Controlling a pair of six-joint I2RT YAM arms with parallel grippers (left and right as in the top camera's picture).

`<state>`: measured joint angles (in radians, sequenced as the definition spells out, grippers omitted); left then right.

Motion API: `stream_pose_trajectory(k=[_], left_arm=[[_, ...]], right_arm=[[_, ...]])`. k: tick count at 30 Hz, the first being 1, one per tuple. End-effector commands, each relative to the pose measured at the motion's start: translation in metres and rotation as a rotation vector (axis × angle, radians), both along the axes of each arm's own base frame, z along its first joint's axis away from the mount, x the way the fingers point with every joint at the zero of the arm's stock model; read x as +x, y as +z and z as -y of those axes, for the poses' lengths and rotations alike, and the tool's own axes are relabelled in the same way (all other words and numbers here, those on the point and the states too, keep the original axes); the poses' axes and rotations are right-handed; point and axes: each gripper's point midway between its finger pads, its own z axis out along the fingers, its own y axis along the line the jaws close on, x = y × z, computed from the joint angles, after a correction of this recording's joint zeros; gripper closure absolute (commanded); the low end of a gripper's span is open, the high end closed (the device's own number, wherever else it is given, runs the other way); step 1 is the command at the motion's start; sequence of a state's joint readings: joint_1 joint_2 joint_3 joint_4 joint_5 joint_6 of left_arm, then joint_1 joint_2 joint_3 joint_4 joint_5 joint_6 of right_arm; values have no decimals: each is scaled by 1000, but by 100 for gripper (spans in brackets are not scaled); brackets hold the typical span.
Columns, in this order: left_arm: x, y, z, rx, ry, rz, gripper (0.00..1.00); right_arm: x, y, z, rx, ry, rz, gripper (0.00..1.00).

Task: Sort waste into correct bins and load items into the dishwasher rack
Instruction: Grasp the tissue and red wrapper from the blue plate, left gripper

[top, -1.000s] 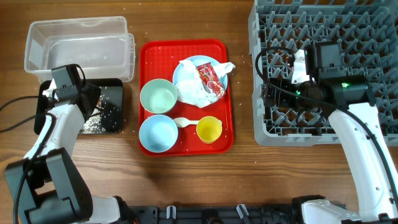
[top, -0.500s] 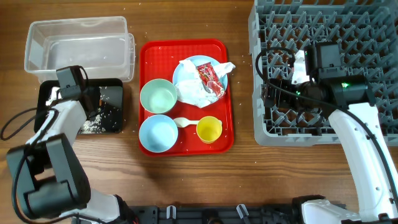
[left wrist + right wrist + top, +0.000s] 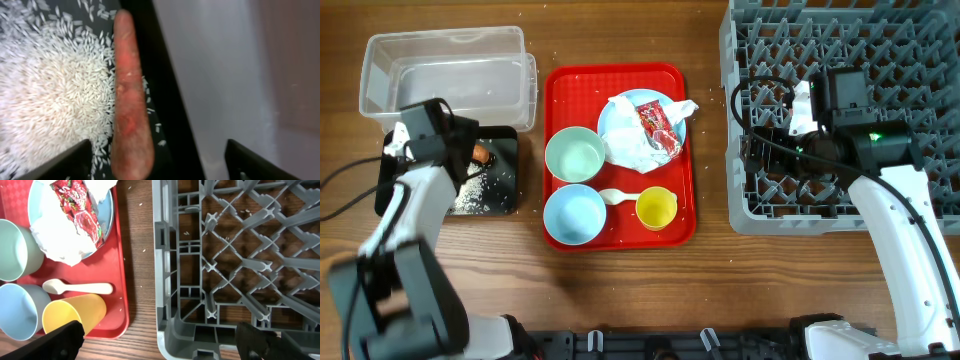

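Flat red tray [image 3: 568, 100]; wooden table [image 3: 620, 290]

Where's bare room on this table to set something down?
Bare wood: between the red tray and the dishwasher rack, and in front of the tray. The clear tub looks empty. Crowded: the red tray, full of dishes; the black tray holds rice and carrot.

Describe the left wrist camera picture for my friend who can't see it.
An orange carrot lies lengthwise at the edge of a black tray, beside scattered white rice grains. The left gripper, open, shows at the bottom; the clear tub is on the right.
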<state>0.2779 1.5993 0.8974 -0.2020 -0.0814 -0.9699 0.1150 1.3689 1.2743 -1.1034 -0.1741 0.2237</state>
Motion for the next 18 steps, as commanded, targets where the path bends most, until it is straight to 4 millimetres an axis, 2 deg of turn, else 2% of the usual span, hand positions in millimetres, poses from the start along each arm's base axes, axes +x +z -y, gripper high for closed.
stream_pose_trajectory(k=[1, 3, 5, 7, 8, 10, 12, 15, 18], left_arm=[[-15, 52, 2, 103, -97, 46, 9], [-37, 70, 14, 156, -221, 7, 0], [-45, 83, 33, 181, -384, 16, 0], [-49, 106, 68, 221, -662, 106, 0], [-48, 119, 82, 234, -761, 169, 4], [-51, 135, 100, 214, -829, 235, 12], [-52, 144, 114, 206, -872, 240, 13], [-47, 160, 151, 223, -984, 276, 12], [-40, 172, 191, 284, -1076, 273, 6]], right_arm=[[3, 5, 1, -11, -14, 11, 0], [3, 5, 1, -10, -13, 13, 0], [5, 6, 1, -9, -14, 21, 0], [8, 7, 0, -6, -16, 35, 0], [9, 8, 0, -6, -16, 38, 0], [9, 8, 0, -6, -16, 39, 0], [9, 8, 0, -6, -16, 38, 0], [9, 8, 0, -6, -16, 37, 0], [9, 8, 0, -2, -23, 35, 0]])
